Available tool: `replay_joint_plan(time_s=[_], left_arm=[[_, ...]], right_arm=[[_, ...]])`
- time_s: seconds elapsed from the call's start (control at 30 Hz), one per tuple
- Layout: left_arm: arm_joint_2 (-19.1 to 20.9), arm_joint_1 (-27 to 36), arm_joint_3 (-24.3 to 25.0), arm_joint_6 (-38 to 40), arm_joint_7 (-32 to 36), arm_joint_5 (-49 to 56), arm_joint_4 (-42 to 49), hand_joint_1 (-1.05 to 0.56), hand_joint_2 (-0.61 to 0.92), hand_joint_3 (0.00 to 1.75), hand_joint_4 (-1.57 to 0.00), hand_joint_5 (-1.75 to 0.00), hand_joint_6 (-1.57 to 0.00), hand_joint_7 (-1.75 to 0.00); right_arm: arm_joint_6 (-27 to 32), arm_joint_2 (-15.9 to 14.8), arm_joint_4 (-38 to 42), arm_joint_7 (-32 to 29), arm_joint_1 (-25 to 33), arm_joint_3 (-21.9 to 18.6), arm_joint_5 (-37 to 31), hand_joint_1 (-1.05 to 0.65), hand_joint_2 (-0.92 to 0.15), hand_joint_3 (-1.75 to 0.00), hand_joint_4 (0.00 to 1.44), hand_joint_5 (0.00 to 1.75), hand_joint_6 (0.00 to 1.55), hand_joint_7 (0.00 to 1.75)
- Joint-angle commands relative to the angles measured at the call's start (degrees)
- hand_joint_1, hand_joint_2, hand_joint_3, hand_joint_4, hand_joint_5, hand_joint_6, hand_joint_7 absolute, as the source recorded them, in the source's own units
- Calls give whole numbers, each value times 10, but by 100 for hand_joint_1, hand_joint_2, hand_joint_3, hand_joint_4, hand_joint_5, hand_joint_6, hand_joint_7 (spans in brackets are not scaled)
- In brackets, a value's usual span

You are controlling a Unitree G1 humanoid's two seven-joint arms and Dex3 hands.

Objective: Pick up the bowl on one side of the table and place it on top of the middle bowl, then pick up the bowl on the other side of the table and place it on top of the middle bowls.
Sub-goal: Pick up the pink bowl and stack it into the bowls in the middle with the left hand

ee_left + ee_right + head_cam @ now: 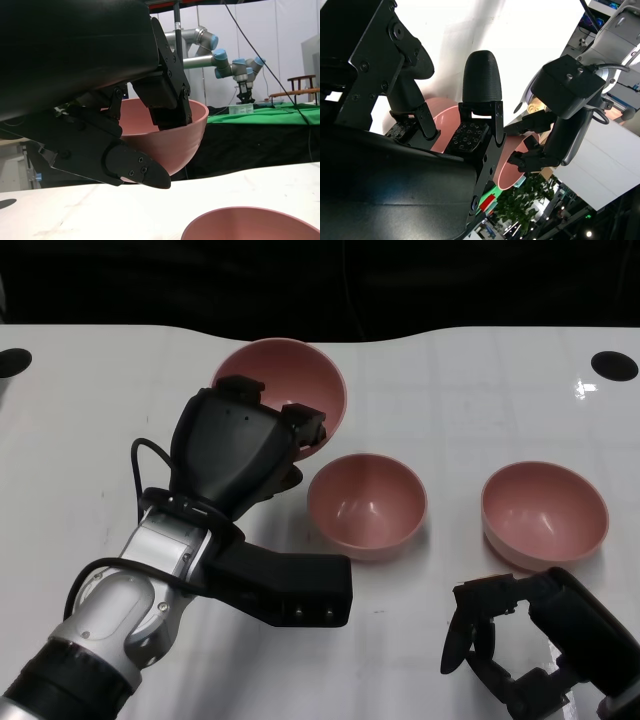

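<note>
Bowls are what this one's about, three pink ones, and so far none are stacked. The left hand (245, 445) has the left-side bowl (285, 375) pinched by its rim, fingers over the near edge with some inside and the thumb underneath. In the left wrist view that bowl (175, 137) hangs clear of the white table (80, 440), tilted, so I'd call it lifted. It's not over the middle bowl (368, 505) yet though, it sits up and to the left of it in the head view, close but apart.

The middle bowl stands upright on the table with nothing in it. The right-side bowl (545, 512) is also upright and untouched, well apart from the middle one.

The right hand (500, 640) is low near the table's front edge, just in front of the right-side bowl, fingers nearly closed and holding nothing.

My read: first pick is done, first placement isn't. Left to do is carry the held bowl over the middle one, set it in, let go, then do the whole pick and stack again with the right-side bowl, probably with that right hand
</note>
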Motion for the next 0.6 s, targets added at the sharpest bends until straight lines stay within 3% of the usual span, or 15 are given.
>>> replay_joint_plan(time_s=[0.03, 0.13, 0.17, 0.23, 0.33, 0.57, 0.6], left_arm=[[-6, -5, -5, -7, -1, -4, -17, -35, 84, 2, -93, -175, -101, -75], [-12, -5, -8, -17, 2, -10, -16, -37, 86, 2, -92, -175, -109, -58], [-14, -6, -9, -22, 4, -11, -14, -32, 88, 3, -92, -175, -104, -76], [-18, -8, -11, -31, 6, -10, -7, -29, 90, 3, -92, -175, -98, -93], [-25, -11, -16, -45, 9, -11, 4, -29, 91, 4, -93, -175, -96, -91], [-51, -13, -15, -86, -13, -59, 37, -24, 90, 15, -94, -175, -90, -116], [-53, -13, -17, -89, -18, -63, 42, -24, 76, 43, -94, -175, -88, -126]], right_arm=[[-2, -4, -3, -4, 0, -2, 6, 36, -7, -155, 102, 156, 103, 110], [-2, -3, -3, -2, 0, -1, 9, 37, -7, -155, 103, 157, 104, 110], [-1, -3, -3, -2, 0, -1, 9, 36, -7, -155, 102, 157, 104, 111], [-2, -3, -4, -3, 0, -1, 9, 36, -7, -156, 102, 156, 104, 111], [-3, -4, -4, -2, 1, -1, 8, 35, -7, -156, 101, 155, 104, 110], [-4, -4, -6, -2, 2, 0, 7, 34, -6, -157, 102, 149, 104, 109], [-3, -4, -6, -3, 3, 0, 5, 33, -6, -157, 102, 149, 104, 109]])
